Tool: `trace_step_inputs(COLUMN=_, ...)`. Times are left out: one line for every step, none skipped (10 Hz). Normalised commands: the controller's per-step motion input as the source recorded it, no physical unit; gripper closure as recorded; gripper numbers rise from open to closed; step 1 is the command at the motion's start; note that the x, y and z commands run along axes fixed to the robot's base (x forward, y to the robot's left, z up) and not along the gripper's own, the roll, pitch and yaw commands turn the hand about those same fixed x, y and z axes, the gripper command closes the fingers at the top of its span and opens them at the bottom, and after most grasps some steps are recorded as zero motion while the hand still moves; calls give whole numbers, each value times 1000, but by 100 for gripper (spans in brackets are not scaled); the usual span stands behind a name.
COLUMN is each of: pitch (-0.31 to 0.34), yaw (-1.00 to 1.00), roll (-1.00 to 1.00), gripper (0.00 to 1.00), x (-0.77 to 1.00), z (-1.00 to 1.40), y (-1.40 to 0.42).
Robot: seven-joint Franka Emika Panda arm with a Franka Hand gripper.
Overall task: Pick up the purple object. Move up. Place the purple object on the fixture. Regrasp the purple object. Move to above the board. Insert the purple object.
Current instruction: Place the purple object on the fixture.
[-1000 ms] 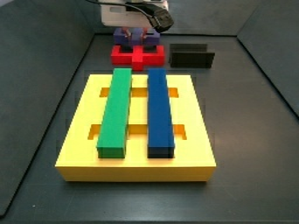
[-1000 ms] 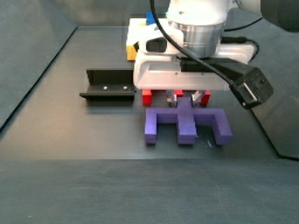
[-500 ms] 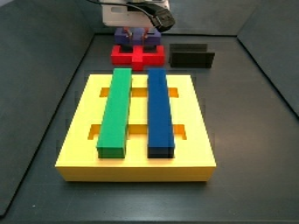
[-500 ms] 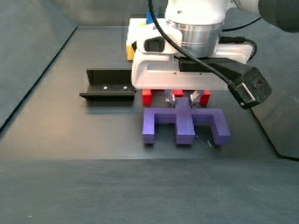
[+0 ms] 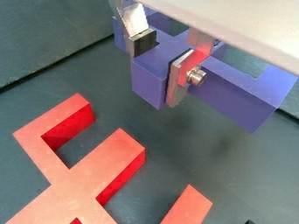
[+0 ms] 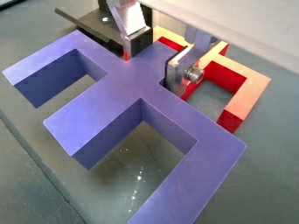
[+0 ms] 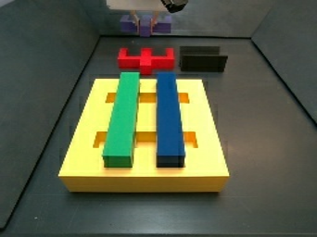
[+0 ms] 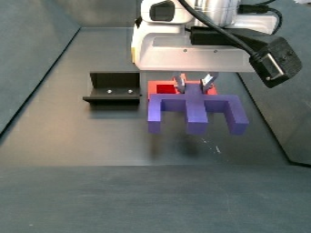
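My gripper is shut on the purple object, with its silver fingers clamped on the raised centre tab. The block hangs level above the floor, its legs pointing away from the red block. In both wrist views the gripper pinches the purple object from two sides. In a side view the gripper is near the top edge, and only part of the purple object shows under it. The fixture stands on the floor, apart from the block. The yellow board lies in the foreground.
A red notched block lies on the floor beneath and beside the held piece, next to the fixture. The board carries a long green bar and a long blue bar. Dark walls enclose the floor.
The gripper has risen with the purple object, lifting it off the floor and away from the red block. The red block, fixture and board have not moved.
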Motion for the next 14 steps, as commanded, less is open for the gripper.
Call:
trace_step_inputs(pitch=-11, yaw=-83, roll=-171, gripper=100, x=354, z=-151, y=-46)
trace_step_inputs(pitch=-94, yaw=0, roll=-491, gripper=100, x=531, z=0, y=-211)
trace_step_inputs(pitch=-120, yaw=0, roll=-483, gripper=100, x=631, z=194, y=-391)
trace_step_inputs(pitch=-60, yaw=0, roll=-420, gripper=100, x=729, z=249, y=-480)
trace_step_inputs(pitch=-6, yaw=0, roll=-449, gripper=100, x=757, z=426, y=-457)
trace_step_inputs(pitch=0, yaw=0, roll=-514, gripper=100, x=806, z=443, y=-411)
trace_step_inputs(pitch=0, yaw=-14, roll=-543, gripper=100, x=846, z=417, y=-377)
trace_step_inputs(pitch=46, yaw=-26, roll=-571, gripper=100, x=889, z=349, y=-334)
trace_step_inputs(pitch=123, yaw=-20, roll=-597, gripper=100, x=954, z=243, y=-289)
trace_step_inputs(pitch=177, yaw=-14, roll=-614, gripper=100, x=1000, z=174, y=-254)
trace_step_inputs(pitch=180, yaw=-23, roll=-646, gripper=100, x=1000, z=137, y=-223)
trace_step_inputs(pitch=180, yaw=-31, roll=-674, gripper=100, x=989, z=117, y=-194)
trace_step_inputs(pitch=177, yaw=-31, roll=-689, gripper=100, x=983, z=137, y=-180)
trace_step_inputs(pitch=169, yaw=-29, roll=-717, gripper=100, x=966, z=174, y=-157)
